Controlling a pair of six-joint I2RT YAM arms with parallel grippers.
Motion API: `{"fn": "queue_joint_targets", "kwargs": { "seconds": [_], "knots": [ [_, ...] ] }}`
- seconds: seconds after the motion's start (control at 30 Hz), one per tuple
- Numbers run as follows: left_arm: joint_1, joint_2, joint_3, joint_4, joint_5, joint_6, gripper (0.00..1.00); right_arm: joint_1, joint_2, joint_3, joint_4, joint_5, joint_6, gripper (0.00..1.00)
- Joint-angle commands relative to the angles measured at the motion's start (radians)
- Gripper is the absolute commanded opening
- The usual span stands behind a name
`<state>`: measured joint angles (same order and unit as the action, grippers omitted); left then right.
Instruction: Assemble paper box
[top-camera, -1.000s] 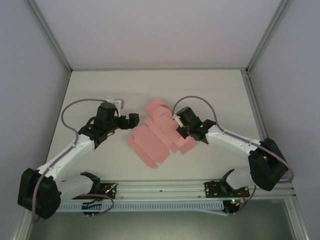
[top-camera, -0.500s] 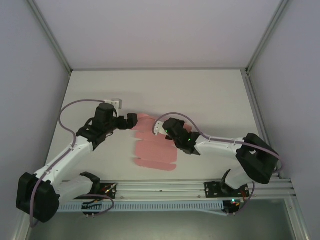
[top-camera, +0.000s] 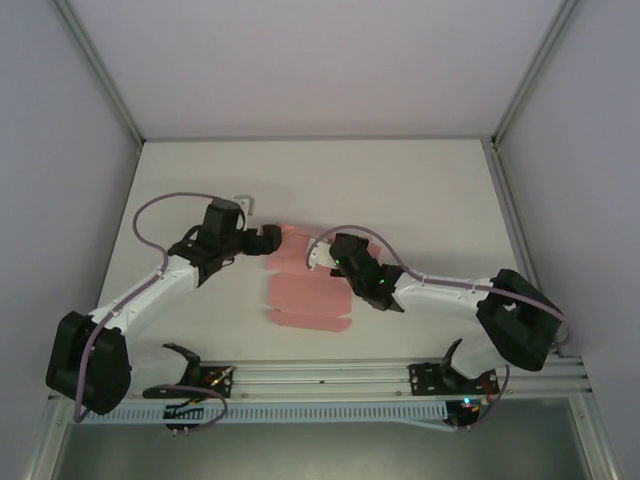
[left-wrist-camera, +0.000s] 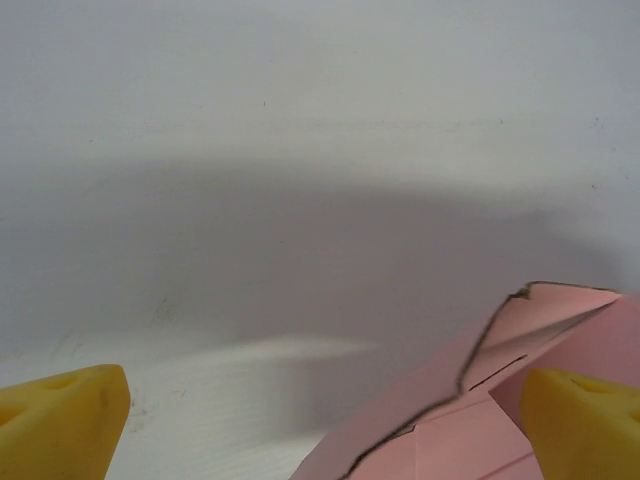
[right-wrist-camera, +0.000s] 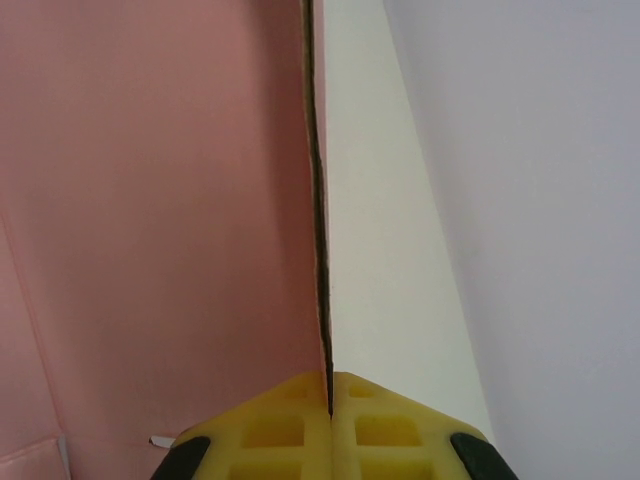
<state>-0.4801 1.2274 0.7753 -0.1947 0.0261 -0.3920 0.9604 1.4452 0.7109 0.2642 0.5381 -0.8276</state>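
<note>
The paper box is a flat pale pink die-cut sheet (top-camera: 305, 297) lying mid-table between the two arms. My right gripper (top-camera: 318, 257) is shut on its upper part; in the right wrist view the yellow fingertips (right-wrist-camera: 290, 425) pinch the thin card edge, and the pink sheet (right-wrist-camera: 160, 200) stretches away to the left. My left gripper (top-camera: 270, 238) stands open at the sheet's upper left corner. In the left wrist view its yellow pads (left-wrist-camera: 60, 420) are wide apart, and a raised pink flap (left-wrist-camera: 470, 420) reaches in beside the right pad.
A small white piece (top-camera: 243, 203) is fixed to the left arm beside its gripper. Grey walls and metal frame posts (top-camera: 100, 75) close in the white table on three sides. A rail (top-camera: 320, 375) carrying both arm bases runs along the near edge.
The right arm swung left with the sheet pinched, dragging and turning it toward the left gripper. The left gripper barely moved and stayed open.
</note>
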Motion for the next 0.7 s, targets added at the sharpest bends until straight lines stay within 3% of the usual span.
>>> {"fn": "queue_joint_targets", "kwargs": {
  "seconds": [0.0, 0.2, 0.47, 0.67],
  "knots": [
    [-0.018, 0.02, 0.019, 0.017, 0.021, 0.034, 1.0, 0.005, -0.033, -0.008, 0.01, -0.016, 0.031, 0.0],
    [-0.085, 0.07, 0.038, 0.072, -0.031, -0.024, 1.0, 0.006, -0.028, -0.002, -0.008, -0.034, 0.058, 0.0],
    [-0.236, 0.168, 0.121, 0.087, -0.322, -0.185, 1.0, 0.012, -0.045, -0.01, 0.001, -0.077, 0.116, 0.0],
    [-0.26, 0.178, 0.106, 0.145, -0.239, -0.177, 1.0, 0.015, -0.062, -0.04, 0.029, -0.084, 0.139, 0.01]
  ]
}}
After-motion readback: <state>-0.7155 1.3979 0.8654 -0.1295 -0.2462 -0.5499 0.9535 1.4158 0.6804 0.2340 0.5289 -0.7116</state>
